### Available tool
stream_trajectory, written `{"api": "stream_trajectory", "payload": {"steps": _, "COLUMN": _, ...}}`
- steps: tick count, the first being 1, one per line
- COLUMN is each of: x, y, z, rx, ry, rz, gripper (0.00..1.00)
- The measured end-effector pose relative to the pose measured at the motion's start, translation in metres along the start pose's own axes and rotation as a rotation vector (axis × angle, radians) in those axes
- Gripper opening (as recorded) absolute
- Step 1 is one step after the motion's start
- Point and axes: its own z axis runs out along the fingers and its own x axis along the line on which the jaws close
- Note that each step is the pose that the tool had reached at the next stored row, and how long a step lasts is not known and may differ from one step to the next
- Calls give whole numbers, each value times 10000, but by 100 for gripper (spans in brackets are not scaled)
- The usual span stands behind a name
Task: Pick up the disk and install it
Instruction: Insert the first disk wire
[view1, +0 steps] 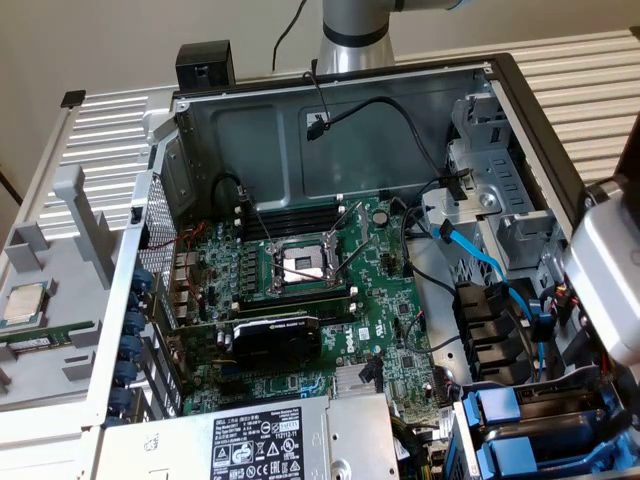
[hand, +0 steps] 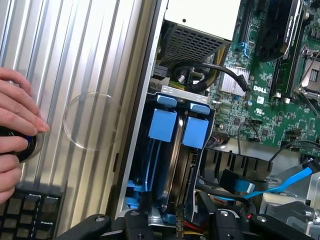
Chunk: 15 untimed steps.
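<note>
Disk (hand: 164, 125), blue-framed, upright in drive cage (hand: 172, 91), exterior view's lower right; gripper (hand: 177, 221) at its end, hold cannot be told; advise seating square, clear of blue cable (hand: 295, 180).

Open computer case (view1: 330, 100) lying on its side. Green motherboard (view1: 385, 300) with open processor socket (view1: 300, 263) at centre. Black graphics card (view1: 275, 338) sits nearer the camera, beside the labelled power supply (view1: 270, 445). Blue cable (view1: 490, 265) and blue drive carriers (view1: 515, 415) lie at the exterior view's right, near the robot arm (view1: 605, 290).
</note>
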Motion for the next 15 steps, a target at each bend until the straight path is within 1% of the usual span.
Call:
{"api": "stream_trajectory", "payload": {"steps": 2, "x": -13, "y": -3, "z": 7, "rx": 5, "ry": -29, "rz": -3, "gripper": 49}}
{"api": "stream_trajectory", "payload": {"steps": 4, "x": -24, "y": -5, "z": 12, "rx": 16, "ry": -81, "rz": -4, "gripper": 49}}
{"api": "stream_trajectory", "payload": {"steps": 7, "x": -22, "y": -4, "z": 26, "rx": 39, "ry": -203, "rz": -8, "gripper": 49}}
{"api": "stream_trajectory", "payload": {"steps": 10, "x": -17, "y": -4, "z": 53, "rx": 65, "ry": -359, "rz": -11, "gripper": 49}}
{"api": "stream_trajectory", "payload": {"steps": 12, "x": -14, "y": -3, "z": 67, "rx": 54, "ry": -431, "rz": -8, "gripper": 49}}
{"api": "stream_trajectory", "payload": {"steps": 13, "x": -13, "y": -4, "z": 73, "rx": 33, "ry": -452, "rz": -4, "gripper": 49}}
{"api": "stream_trajectory", "payload": {"steps": 15, "x": -4, "y": -1, "z": 74, "rx": -30, "ry": -473, "rz": 11, "gripper": 49}}
